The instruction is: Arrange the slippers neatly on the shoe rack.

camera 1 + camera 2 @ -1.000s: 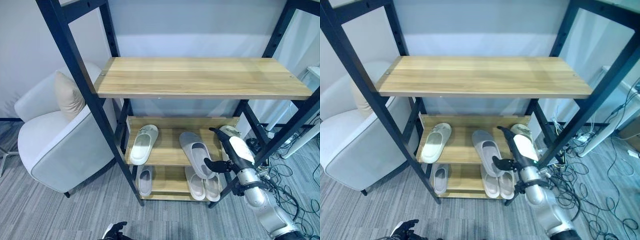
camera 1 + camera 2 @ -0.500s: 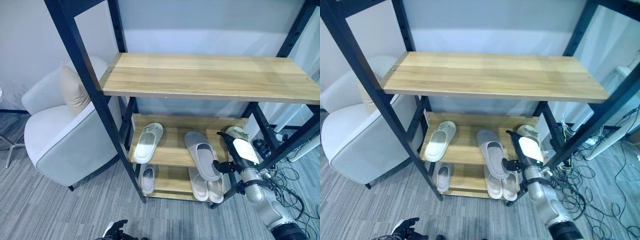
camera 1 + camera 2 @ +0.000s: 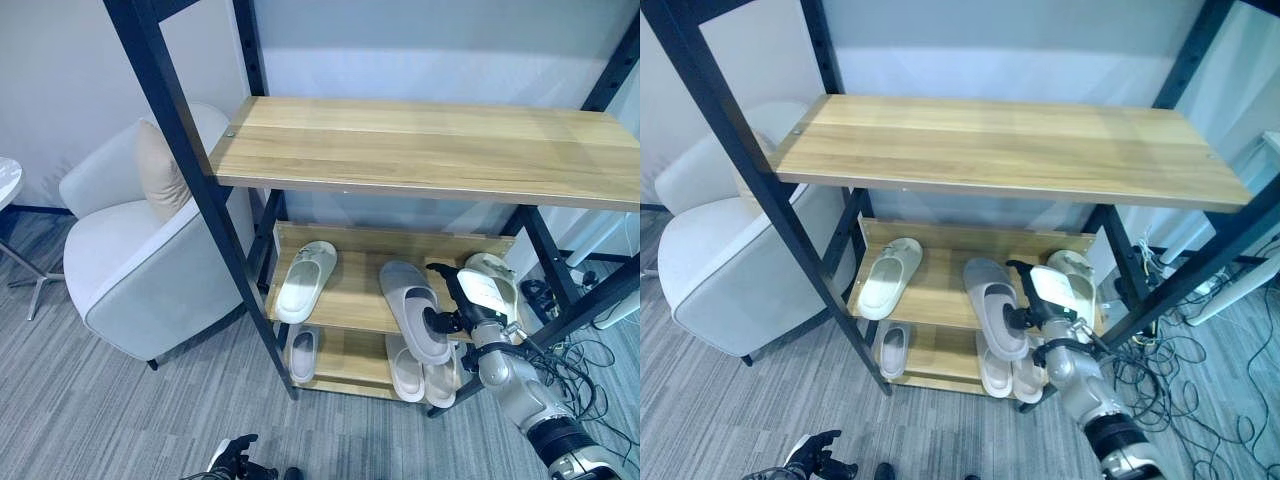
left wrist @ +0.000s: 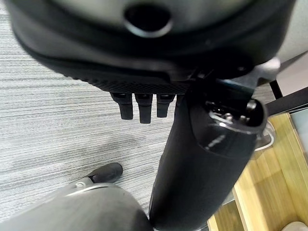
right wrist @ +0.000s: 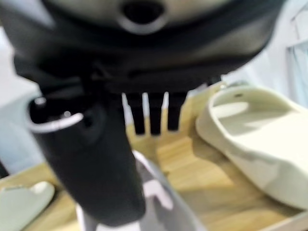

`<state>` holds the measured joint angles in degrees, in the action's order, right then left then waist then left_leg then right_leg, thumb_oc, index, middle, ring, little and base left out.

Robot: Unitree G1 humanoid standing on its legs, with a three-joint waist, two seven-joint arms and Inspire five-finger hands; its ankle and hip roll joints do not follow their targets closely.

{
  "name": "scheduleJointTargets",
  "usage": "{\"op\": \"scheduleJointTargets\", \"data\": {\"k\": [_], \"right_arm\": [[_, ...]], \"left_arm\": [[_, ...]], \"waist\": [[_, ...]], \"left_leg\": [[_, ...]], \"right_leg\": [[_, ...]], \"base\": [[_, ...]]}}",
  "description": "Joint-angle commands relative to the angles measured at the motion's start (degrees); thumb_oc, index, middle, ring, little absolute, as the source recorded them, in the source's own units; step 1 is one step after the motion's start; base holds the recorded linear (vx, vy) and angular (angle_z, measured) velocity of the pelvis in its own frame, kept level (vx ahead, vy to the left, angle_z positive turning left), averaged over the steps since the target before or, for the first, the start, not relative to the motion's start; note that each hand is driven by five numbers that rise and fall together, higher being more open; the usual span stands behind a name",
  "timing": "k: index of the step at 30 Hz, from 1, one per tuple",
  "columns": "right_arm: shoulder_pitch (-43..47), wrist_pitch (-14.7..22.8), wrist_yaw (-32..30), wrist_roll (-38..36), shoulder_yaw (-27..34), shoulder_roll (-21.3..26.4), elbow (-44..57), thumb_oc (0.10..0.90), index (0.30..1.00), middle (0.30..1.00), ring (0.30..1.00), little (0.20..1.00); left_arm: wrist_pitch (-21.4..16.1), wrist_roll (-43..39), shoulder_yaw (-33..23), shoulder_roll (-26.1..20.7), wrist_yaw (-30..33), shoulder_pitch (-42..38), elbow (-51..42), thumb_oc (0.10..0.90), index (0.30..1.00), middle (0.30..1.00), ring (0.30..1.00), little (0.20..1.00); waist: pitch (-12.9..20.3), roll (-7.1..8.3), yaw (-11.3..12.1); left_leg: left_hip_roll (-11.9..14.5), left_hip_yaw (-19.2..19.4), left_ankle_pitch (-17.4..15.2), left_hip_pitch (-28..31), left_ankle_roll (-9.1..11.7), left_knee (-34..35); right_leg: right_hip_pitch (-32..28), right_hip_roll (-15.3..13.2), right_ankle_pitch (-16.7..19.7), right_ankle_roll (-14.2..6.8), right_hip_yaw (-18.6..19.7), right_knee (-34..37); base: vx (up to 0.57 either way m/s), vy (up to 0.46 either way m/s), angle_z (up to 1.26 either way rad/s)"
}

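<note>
The shoe rack [image 3: 420,150] stands with its wide top shelf bare, and the slippers sit on the two lower shelves. On the middle shelf [image 3: 350,300] a white slipper [image 3: 305,281] lies straight at the left, while the grey slipper [image 3: 414,309] slants with its heel over the front edge — likely why the right hand [image 3: 462,303] is here. Its fingers reach straight out, thumb inside the grey slipper's opening, a cream slipper [image 5: 255,134] just beside. The left hand [image 4: 144,103] hangs over the floor, fingers relaxed.
</note>
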<state>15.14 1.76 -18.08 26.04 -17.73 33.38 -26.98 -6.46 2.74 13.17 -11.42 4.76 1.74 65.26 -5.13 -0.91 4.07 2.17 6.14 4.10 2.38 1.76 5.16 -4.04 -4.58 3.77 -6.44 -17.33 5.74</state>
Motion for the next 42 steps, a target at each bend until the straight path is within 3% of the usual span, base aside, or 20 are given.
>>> {"op": "scheduleJointTargets", "data": {"k": [1,15,21,28,32,33,34,35,38,41,42], "right_arm": [[6.67,1.88,-4.86,-0.93,1.44,0.38,2.75,0.400,0.300,0.300,0.300,0.300],[-8.77,5.06,-2.79,-2.45,10.91,-1.02,20.17,0.400,0.300,0.300,0.300,0.300],[-16.43,9.42,0.60,-7.20,14.47,-3.00,31.20,0.400,0.300,0.300,0.300,0.300],[-20.03,12.45,6.08,-14.23,13.94,-3.72,37.36,0.400,0.300,0.300,0.300,0.300],[-20.37,13.91,8.56,-16.83,12.07,-3.06,39.64,0.400,0.300,0.300,0.300,0.300],[-18.79,14.04,8.32,-17.06,11.31,-2.52,39.46,0.400,0.300,0.300,0.300,0.300],[-15.62,14.17,8.00,-17.11,9.87,-1.40,39.47,0.400,0.300,0.300,0.300,0.300],[-15.37,14.21,7.97,-17.11,9.82,-1.41,39.33,0.400,0.300,0.300,0.300,0.300],[-11.86,14.08,7.18,-16.47,8.02,-0.13,38.57,0.400,0.300,0.300,0.300,0.300],[-10.27,14.00,6.34,-16.16,7.59,0.20,38.14,0.400,0.300,0.300,0.300,0.300],[-8.04,13.75,4.84,-15.32,7.28,0.62,37.67,0.400,0.300,0.300,0.300,0.300]], "left_arm": [[-0.13,0.40,4.50,1.81,0.71,0.30,4.25,0.800,0.900,0.900,0.900,0.900],[0.38,2.23,2.02,2.66,0.16,0.57,4.61,0.800,0.900,0.900,0.900,0.900],[0.29,3.38,1.46,3.16,-0.62,0.59,4.19,0.800,0.900,0.900,0.900,0.900],[0.10,3.95,1.37,3.29,-1.35,0.30,3.33,0.800,0.900,0.900,0.900,0.900],[-0.39,3.90,2.19,3.16,-1.25,-0.60,1.69,0.800,0.900,0.900,0.900,0.900],[-0.59,3.28,2.73,2.81,-0.88,-1.86,0.59,0.800,0.900,0.900,0.900,0.900],[-1.08,1.47,3.61,1.80,-0.16,-4.37,-2.01,0.800,0.900,0.900,0.900,0.900],[-1.04,1.42,3.54,1.77,-0.18,-4.52,-2.02,0.800,0.900,0.900,0.900,0.900],[-1.88,-0.97,5.38,0.26,0.25,-6.55,-5.10,0.800,0.900,0.900,0.900,0.900],[-1.94,-1.74,6.21,-0.05,0.46,-7.04,-6.15,0.800,0.900,0.900,0.900,0.900],[-1.95,-2.45,7.04,-0.40,0.51,-7.67,-7.42,0.800,0.900,0.900,0.900,0.900]], "waist": [[2.34,1.53,1.09],[2.51,0.95,-1.46],[2.25,0.16,-3.28],[1.53,-0.46,-4.36],[-0.99,-0.84,-5.07],[-3.27,-0.90,-5.36],[-7.58,-0.52,-5.51],[-7.28,-0.48,-5.56],[-7.74,-0.25,-5.33],[-7.81,-0.32,-5.12],[-8.54,-0.48,-4.91]], "left_leg": [[-0.32,-1.18,-4.12,0.78,2.98,-0.16],[-0.08,-0.60,-4.67,1.94,2.87,-0.16],[0.18,0.36,-4.74,2.00,2.89,-0.16],[0.37,0.98,-4.78,1.72,2.86,-0.16],[0.37,1.21,-4.22,0.27,2.56,-0.16],[0.29,1.23,-3.12,-1.30,2.32,-0.21],[0.81,0.97,-3.73,-8.48,1.88,-6.98],[0.83,0.94,-4.06,-9.45,1.85,-7.82],[0.18,0.27,-7.51,-24.45,0.06,-21.53],[0.58,0.05,-9.01,-29.91,-0.59,-27.43],[1.15,-0.04,-9.92,-34.51,-1.02,-32.43]], "right_leg": [[-0.63,-0.37,-4.03,-3.00,2.50,-0.74],[-1.11,-0.18,-4.29,-2.99,2.94,-0.74],[-0.51,-0.22,-4.09,-3.17,3.91,-0.74],[0.48,-0.11,-3.71,-3.28,5.08,-0.74],[2.40,-0.14,-3.06,-3.20,5.90,-0.74],[4.57,-0.22,-2.57,-2.96,6.16,-1.83],[11.89,-1.35,-3.36,-1.96,6.86,-8.66],[12.75,-1.44,-3.58,-1.93,6.90,-9.28],[25.62,-2.05,-6.44,0.41,7.03,-21.27],[30.30,-2.66,-8.19,1.22,6.82,-26.45],[34.62,-3.15,-9.71,2.05,6.86,-31.57]], "base": [[0.00,0.000,0.00],[0.00,-0.002,-0.01],[-0.01,-0.014,-0.10],[-0.02,-0.009,-0.13],[-0.13,-0.001,-0.10],[-0.60,-0.012,-0.12],[-0.52,-0.012,-0.14],[-0.53,-0.019,-0.18],[-0.31,-0.018,-0.09],[-0.13,-0.007,0.12],[-0.14,-0.011,0.05]]}}
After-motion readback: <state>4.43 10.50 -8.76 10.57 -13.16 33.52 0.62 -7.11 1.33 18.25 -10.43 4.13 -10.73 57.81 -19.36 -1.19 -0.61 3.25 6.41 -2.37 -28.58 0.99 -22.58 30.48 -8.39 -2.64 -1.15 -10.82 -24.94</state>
